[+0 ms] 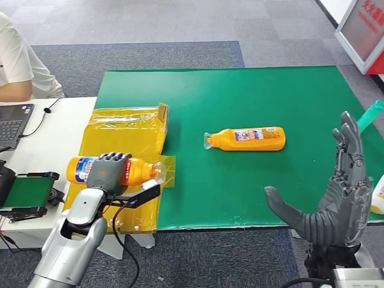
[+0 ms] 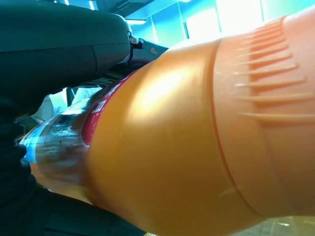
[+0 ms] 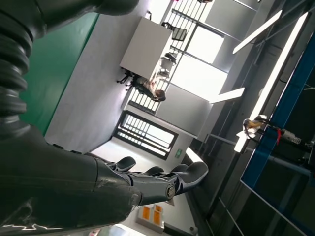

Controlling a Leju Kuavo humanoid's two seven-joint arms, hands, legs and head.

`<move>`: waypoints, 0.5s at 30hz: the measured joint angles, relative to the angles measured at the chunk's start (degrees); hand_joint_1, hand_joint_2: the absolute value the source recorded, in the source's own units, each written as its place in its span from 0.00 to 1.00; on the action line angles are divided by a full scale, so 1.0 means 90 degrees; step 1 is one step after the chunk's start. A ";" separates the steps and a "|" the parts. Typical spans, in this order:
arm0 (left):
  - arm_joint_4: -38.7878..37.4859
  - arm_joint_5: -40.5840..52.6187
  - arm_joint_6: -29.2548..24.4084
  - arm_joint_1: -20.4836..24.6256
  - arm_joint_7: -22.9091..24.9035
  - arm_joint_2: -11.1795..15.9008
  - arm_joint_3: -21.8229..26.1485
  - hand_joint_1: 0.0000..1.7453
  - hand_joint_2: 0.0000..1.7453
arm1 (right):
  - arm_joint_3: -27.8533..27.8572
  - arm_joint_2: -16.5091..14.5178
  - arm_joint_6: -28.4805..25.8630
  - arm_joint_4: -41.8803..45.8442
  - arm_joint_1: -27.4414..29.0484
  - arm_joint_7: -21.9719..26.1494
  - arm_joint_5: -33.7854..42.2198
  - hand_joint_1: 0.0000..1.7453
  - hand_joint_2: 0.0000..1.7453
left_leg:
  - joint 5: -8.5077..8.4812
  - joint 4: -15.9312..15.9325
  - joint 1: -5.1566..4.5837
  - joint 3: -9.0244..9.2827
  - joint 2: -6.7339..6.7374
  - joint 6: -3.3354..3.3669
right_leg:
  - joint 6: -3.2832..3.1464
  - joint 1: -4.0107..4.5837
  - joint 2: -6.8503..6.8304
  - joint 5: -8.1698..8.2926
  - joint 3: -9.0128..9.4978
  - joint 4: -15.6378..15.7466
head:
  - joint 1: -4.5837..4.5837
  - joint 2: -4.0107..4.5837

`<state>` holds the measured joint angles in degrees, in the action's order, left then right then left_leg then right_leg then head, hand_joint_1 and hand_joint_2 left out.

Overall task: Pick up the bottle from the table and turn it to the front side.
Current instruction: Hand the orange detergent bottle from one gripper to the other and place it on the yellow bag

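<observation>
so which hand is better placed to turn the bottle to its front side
Left. The left hand already grips an orange bottle lying sideways above the yellow sheet. The right hand is open, raised at the mat's near right edge, holding nothing.

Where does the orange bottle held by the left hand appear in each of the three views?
Head view: held bottle lower left, lying sideways in the left hand.
Left wrist view: the bottle fills most of the frame.
Right wrist view: not in it.
Shared landmark: the bottle's red label.
</observation>
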<state>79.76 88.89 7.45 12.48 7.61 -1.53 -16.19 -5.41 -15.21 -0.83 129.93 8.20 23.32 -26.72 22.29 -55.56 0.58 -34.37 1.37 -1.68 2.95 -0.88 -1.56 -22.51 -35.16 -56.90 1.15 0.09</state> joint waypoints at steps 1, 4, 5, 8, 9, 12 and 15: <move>-0.0008 0.0000 -0.0027 0.0022 0.0021 0.0000 0.0016 1.00 1.00 | 0.0009 0.0000 0.0002 0.0002 0.0008 0.0003 -0.0005 0.00 1.00 | 0.0000 0.0000 0.0000 0.0000 0.0000 0.0000 | 0.0000 0.0000 0.0000 0.0000 0.0000 0.0000 | 0.0000 0.0000; -0.0058 0.0000 -0.0115 0.0124 0.0033 0.0004 0.0137 1.00 1.00 | 0.0030 0.0000 0.0016 0.0009 0.0038 0.0018 -0.0014 0.00 1.00 | 0.0000 0.0000 0.0000 0.0000 0.0000 -0.0001 | 0.0000 0.0000 0.0000 0.0000 0.0000 0.0000 | -0.0001 0.0000; -0.0077 0.0000 -0.0150 0.0158 0.0010 0.0005 0.0203 1.00 1.00 | 0.0036 0.0000 0.0023 0.0013 0.0052 0.0022 -0.0015 0.00 1.00 | -0.0001 0.0000 0.0000 0.0000 0.0000 -0.0001 | 0.0000 0.0000 0.0000 0.0000 0.0000 0.0000 | -0.0001 0.0001; -0.0145 0.0000 -0.0264 0.0230 -0.0110 0.0013 0.0432 1.00 1.00 | 0.0048 0.0000 0.0032 0.0050 0.0089 0.0030 -0.0024 0.00 1.00 | -0.0002 0.0000 0.0000 0.0001 0.0000 -0.0002 | 0.0000 0.0001 0.0000 0.0000 0.0000 -0.0001 | -0.0001 0.0001; -0.0172 0.0000 -0.0294 0.0251 -0.0145 0.0017 0.0498 1.00 1.00 | 0.0050 0.0000 0.0032 0.0067 0.0093 0.0030 -0.0028 0.00 1.00 | -0.0002 0.0000 0.0001 0.0001 0.0000 -0.0002 | 0.0000 0.0001 0.0000 0.0000 0.0000 -0.0002 | -0.0001 0.0000; -0.0251 0.0000 -0.0352 0.0302 -0.0202 0.0023 0.0699 1.00 1.00 | 0.0052 0.0000 0.0029 0.0127 0.0095 0.0027 -0.0030 0.00 1.00 | -0.0002 0.0000 0.0001 0.0000 0.0000 -0.0002 | 0.0000 0.0001 0.0000 0.0000 0.0000 -0.0002 | 0.0000 0.0001; -0.0313 0.0000 -0.0362 0.0343 -0.0245 0.0028 0.0930 1.00 1.00 | 0.0053 0.0001 0.0022 0.0183 0.0103 0.0024 -0.0030 0.00 1.00 | -0.0002 0.0000 0.0000 0.0000 0.0000 -0.0002 | 0.0000 0.0001 0.0000 0.0000 0.0000 -0.0002 | 0.0001 0.0001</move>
<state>76.94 88.89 4.20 15.57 5.41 -1.28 -7.81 -4.93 -15.21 -0.63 131.58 9.12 23.54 -26.99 22.28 -55.56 0.58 -34.37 1.38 -1.70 2.95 -0.88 -1.56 -22.51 -35.16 -56.92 1.16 0.09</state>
